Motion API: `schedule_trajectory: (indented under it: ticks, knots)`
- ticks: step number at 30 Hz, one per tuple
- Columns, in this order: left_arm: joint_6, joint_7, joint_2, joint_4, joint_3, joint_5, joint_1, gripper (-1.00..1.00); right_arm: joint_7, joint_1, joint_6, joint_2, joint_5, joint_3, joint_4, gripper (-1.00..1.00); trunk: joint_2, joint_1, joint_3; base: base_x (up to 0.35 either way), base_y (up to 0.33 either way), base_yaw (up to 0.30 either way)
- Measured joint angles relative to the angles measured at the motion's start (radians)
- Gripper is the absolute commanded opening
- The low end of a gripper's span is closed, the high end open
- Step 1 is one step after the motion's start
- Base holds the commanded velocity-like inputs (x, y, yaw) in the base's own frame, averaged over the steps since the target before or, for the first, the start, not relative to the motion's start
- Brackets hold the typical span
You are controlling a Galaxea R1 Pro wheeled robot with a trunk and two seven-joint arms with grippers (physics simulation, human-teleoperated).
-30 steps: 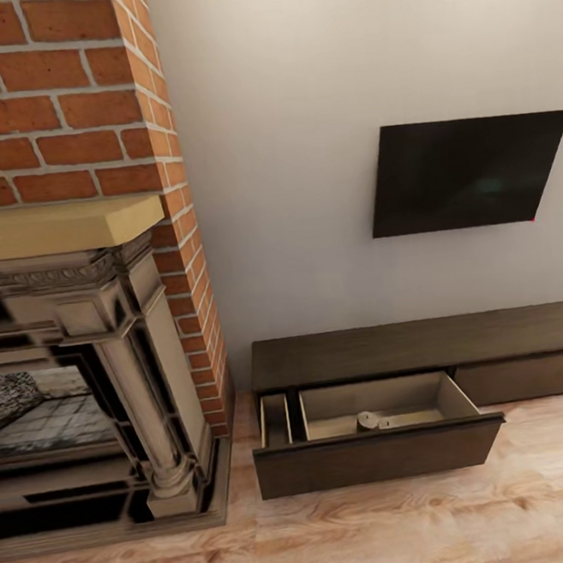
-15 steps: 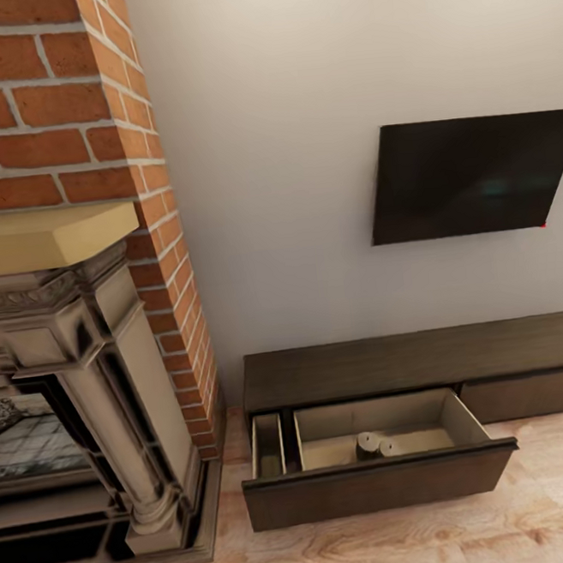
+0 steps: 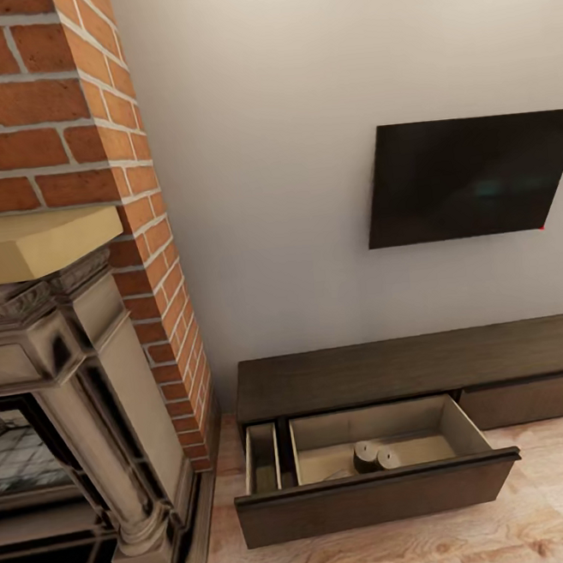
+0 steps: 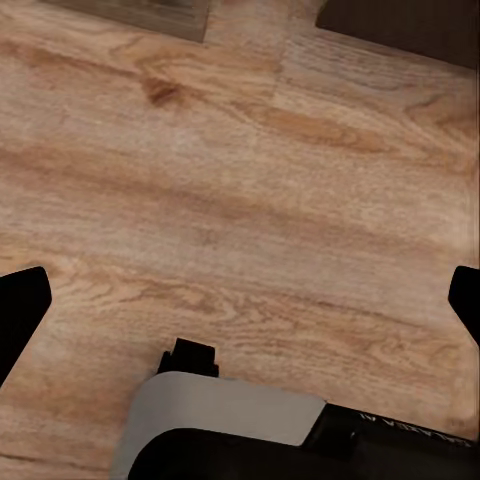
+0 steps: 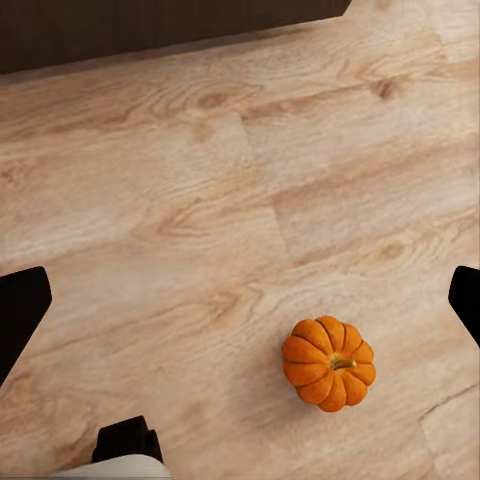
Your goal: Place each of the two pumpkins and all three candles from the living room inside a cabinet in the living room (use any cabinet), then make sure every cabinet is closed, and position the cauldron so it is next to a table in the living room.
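The long dark-brown cabinet stands against the wall, with its left drawer pulled out over the floor. Two candles stand side by side on the drawer's tan bottom. In the right wrist view a small orange pumpkin sits on the plank floor, below my right gripper. That gripper is open with nothing between its fingers. My left gripper is open too and hangs over bare floor planks.
A brick fireplace with a stone surround stands just left of the cabinet. A black TV hangs on the wall above it. A closed drawer front lies right of the open one. A dark wood edge borders the floor.
The head camera has moved: the fireplace slides left and the open drawer sits lower and nearer. The drawer and candles themselves have not moved.
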Motion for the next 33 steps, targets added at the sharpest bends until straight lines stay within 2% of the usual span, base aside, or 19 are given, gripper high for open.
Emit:
schedule_trajectory:
  ticks: [4,12,13,18,20,21,22,23,24,25,26,27,28,29,30,31,33]
  knots:
    - [-0.052,0.000,-0.009,0.003,-0.002,0.000,0.000,1.00,0.001,0.000,-0.022,0.005,0.003,0.000,0.014,1.00,0.000,0.000,0.000,0.000,0.000,0.000]
    - [-0.066,0.001,-0.019,0.006,0.000,0.002,0.000,1.00,0.000,-0.001,-0.029,0.010,-0.004,-0.004,0.020,1.00,0.000,0.000,0.000,0.000,0.000,0.000]
    - [-0.062,0.002,-0.040,0.008,0.005,0.006,0.000,1.00,0.000,-0.001,-0.031,0.010,-0.004,-0.004,0.020,1.00,0.000,0.000,0.000,0.000,0.000,0.000]
    - [-0.067,0.016,-0.047,0.028,0.011,0.012,0.000,1.00,0.000,0.000,-0.035,0.011,-0.006,-0.004,0.020,1.00,0.000,0.000,0.000,0.000,0.000,0.000]
    - [-0.068,0.038,-0.067,0.040,0.008,0.008,0.000,1.00,-0.004,-0.001,-0.018,0.019,-0.008,-0.003,0.020,1.00,0.000,0.000,0.000,0.000,0.000,0.000]
    - [-0.068,0.062,-0.086,0.043,0.006,0.001,0.000,1.00,-0.012,-0.001,0.012,0.035,-0.008,-0.003,0.010,1.00,0.000,0.000,0.000,0.000,0.000,0.000]
    - [-0.068,0.094,-0.102,0.045,0.005,-0.021,-0.002,1.00,-0.033,-0.001,0.057,0.065,-0.003,-0.001,-0.015,1.00,0.000,0.000,0.000,0.000,0.000,0.000]
    - [-0.067,0.131,-0.116,0.045,0.005,-0.061,-0.010,1.00,-0.066,-0.001,0.110,0.105,0.008,0.003,-0.057,1.00,0.000,0.000,0.000,0.000,0.000,0.000]
    - [-0.065,0.150,-0.123,0.046,0.005,-0.088,-0.017,1.00,-0.088,-0.001,0.141,0.130,0.019,0.005,-0.084,1.00,0.000,0.000,0.000,0.000,0.000,0.000]
    - [-0.060,0.182,-0.140,0.047,0.004,-0.145,-0.038,1.00,-0.133,0.000,0.194,0.174,0.058,0.017,-0.133,1.00,0.000,0.000,0.000,0.000,0.000,0.000]
    - [-0.037,0.221,-0.177,0.046,0.005,-0.232,-0.083,1.00,-0.201,-0.013,0.229,0.250,0.199,0.043,-0.194,1.00,0.000,0.000,0.000,0.000,0.000,0.000]
    - [-0.018,0.231,-0.200,0.048,0.005,-0.260,-0.108,1.00,-0.224,-0.044,0.215,0.267,0.272,0.050,-0.208,1.00,0.000,0.000,0.000,0.000,0.000,0.000]
    - [-0.002,0.237,-0.223,0.050,0.005,-0.278,-0.131,1.00,-0.239,-0.097,0.191,0.267,0.309,0.054,-0.189,1.00,0.000,0.000,0.000,0.000,0.000,0.000]
    - [0.008,0.241,-0.240,0.051,0.006,-0.290,-0.155,1.00,-0.248,-0.164,0.173,0.267,0.324,0.058,-0.141,1.00,0.000,0.000,0.000,0.000,0.000,0.000]
    - [0.013,0.245,-0.254,0.052,0.006,-0.300,-0.184,1.00,-0.254,-0.253,0.143,0.267,0.309,0.062,-0.041,1.00,0.000,0.000,0.000,0.000,0.000,0.000]
    - [-0.004,0.246,-0.261,0.053,0.006,-0.306,-0.212,1.00,-0.250,-0.333,0.071,0.268,0.255,0.064,0.057,1.00,0.000,0.000,0.000,0.000,0.000,0.000]
    - [-0.078,0.247,-0.254,0.055,0.006,-0.308,-0.257,1.00,-0.228,-0.386,0.005,0.268,0.228,0.065,0.097,1.00,0.000,0.000,0.000,0.000,0.000,0.000]
